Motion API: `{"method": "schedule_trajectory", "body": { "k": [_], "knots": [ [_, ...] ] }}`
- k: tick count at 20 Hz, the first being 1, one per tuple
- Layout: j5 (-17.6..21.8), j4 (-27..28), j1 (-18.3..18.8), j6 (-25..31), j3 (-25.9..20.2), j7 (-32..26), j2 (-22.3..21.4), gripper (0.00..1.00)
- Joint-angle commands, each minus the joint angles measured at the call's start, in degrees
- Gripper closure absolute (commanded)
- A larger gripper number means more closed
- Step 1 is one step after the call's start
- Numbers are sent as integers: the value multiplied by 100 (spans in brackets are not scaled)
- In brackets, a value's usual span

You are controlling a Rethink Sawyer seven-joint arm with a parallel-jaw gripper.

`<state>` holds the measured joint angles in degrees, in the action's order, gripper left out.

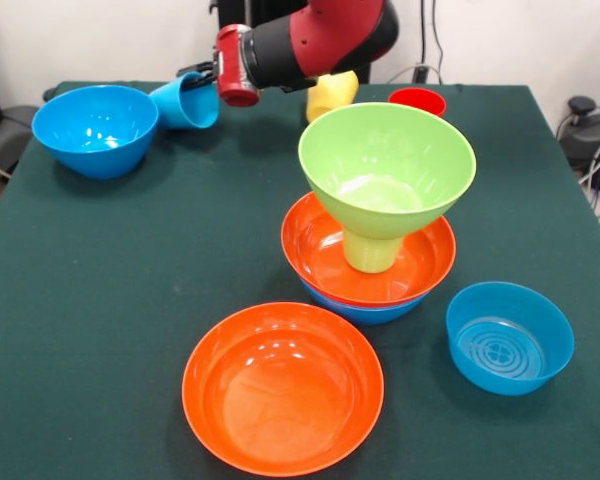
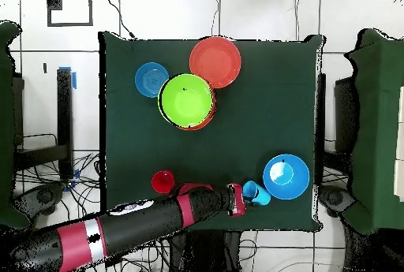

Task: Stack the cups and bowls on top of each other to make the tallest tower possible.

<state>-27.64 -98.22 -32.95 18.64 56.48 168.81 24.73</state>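
Arm level, claw (image 1: 202, 78) gripping blue cup (image 1: 183, 102)

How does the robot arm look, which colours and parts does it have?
The arm is rounded, glossy red with black sections. A red cylindrical wrist carries the small black gripper. In the overhead view, the arm shows red and black segments with a white-grey band.

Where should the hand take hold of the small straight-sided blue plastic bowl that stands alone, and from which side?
The small straight-sided blue plastic bowl stands upright, mouth open, probably too wide to span. Come from straight above and pinch its wall at the rim, one finger inside, one outside, on the side away from the tower of stacked bowls.
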Motion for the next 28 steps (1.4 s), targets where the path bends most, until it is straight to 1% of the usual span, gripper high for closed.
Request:
{"method": "schedule_trajectory", "body": {
  "k": [1,4,6,8,9,10,11,12,13,15,16,17,18,19,20,21,23,28],
  "knots": [
    [-370,707,14,-49,-539,969,185,100],
    [-360,739,22,-84,-525,941,217,100],
    [-283,635,85,-192,-644,815,35,100],
    [-147,500,223,-356,-810,595,-243,100],
    [-35,377,379,-525,-995,413,-513,100],
    [25,324,435,-542,-1055,326,-636,100],
    [204,147,624,-842,-1292,104,-978,100],
    [271,54,718,-848,-1403,14,-1167,100],
    [449,-175,986,-979,-1699,-220,-1620,100],
    [754,-541,1370,-933,-2053,-569,-2356,100],
    [838,-620,1431,-853,-2100,-604,-2531,100],
    [984,-771,1614,-857,-2260,-704,-2850,100],
    [1075,-795,1688,-809,-2298,-732,-2946,100],
    [1244,-850,1847,-817,-2404,-822,-3148,100],
    [1330,-813,1949,-816,-2484,-804,-3148,100],
    [1470,-840,2136,-854,-2627,-845,-3276,100],
    [1669,-851,2345,-867,-2803,-811,-3390,100],
    [2133,-896,2665,-720,-3061,-717,-3703,100]
  ]
}}
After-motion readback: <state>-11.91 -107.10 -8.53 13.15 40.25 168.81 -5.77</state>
